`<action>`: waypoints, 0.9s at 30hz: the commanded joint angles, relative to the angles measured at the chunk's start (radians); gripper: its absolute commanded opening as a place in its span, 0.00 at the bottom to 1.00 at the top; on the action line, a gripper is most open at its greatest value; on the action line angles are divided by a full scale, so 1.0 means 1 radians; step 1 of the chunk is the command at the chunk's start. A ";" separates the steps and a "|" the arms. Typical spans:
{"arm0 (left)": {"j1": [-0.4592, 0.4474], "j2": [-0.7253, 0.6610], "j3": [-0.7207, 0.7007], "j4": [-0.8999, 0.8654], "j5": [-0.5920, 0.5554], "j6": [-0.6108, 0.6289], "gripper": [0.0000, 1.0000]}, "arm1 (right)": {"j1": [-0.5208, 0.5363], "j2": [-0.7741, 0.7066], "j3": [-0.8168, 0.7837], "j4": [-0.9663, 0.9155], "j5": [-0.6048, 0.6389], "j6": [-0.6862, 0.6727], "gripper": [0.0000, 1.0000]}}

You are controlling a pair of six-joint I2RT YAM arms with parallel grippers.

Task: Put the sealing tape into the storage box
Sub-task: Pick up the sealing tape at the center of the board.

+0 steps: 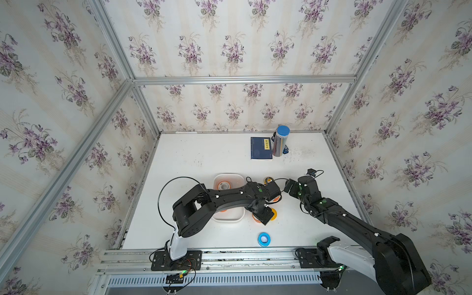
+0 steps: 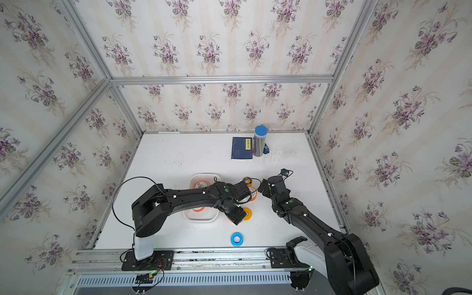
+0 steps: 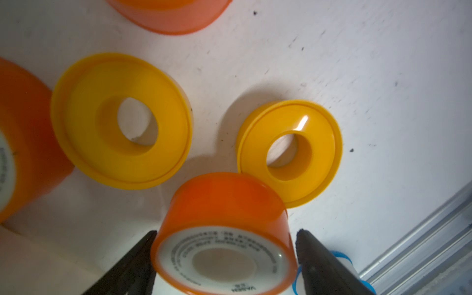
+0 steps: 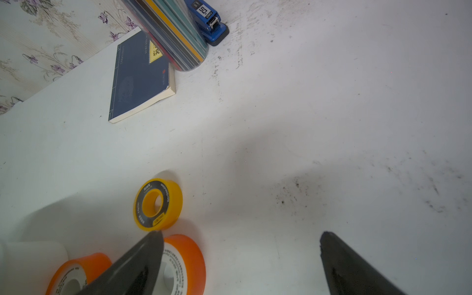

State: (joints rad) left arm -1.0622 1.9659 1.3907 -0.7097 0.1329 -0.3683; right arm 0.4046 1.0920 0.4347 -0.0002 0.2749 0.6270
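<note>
- While the left gripper (image 3: pixel 224 233) straddles an orange tape spool (image 3: pixel 226 201) just beside the storage box (image 1: pixel 228 176), its fingers (image 3: pixel 314 255) stand wide, one not quite touching.
- The right gripper (image 4: pixel 240 236), well to the right of the box, gapes empty.
- Inside the box lies a second orange spool (image 1: pixel 223 185).

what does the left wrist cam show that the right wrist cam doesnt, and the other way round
Only the left wrist: an orange spool between the left jaws, two plain yellow spools, the edge of a blue spool, the aluminium rail. Only the right wrist: the dark blue book, striped cylinder, blue stapler, a dark-labelled yellow spool, wallpaper. Both: the white table and orange spools, though whether the same ones is unclear.
</note>
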 commanded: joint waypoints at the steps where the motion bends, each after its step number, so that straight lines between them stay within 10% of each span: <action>1: 0.002 0.007 0.000 0.014 0.020 -0.008 0.80 | 0.000 0.005 0.007 0.005 0.003 -0.006 1.00; 13: 0.003 -0.014 0.025 -0.016 0.013 -0.021 0.67 | 0.000 0.005 0.011 0.002 0.001 -0.006 1.00; 27: 0.030 -0.338 -0.089 -0.152 -0.105 -0.010 0.63 | 0.000 0.005 0.012 -0.001 0.000 -0.007 0.98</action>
State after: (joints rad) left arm -1.0481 1.6871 1.3323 -0.7998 0.0830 -0.3843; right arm 0.4046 1.0966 0.4412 -0.0021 0.2718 0.6270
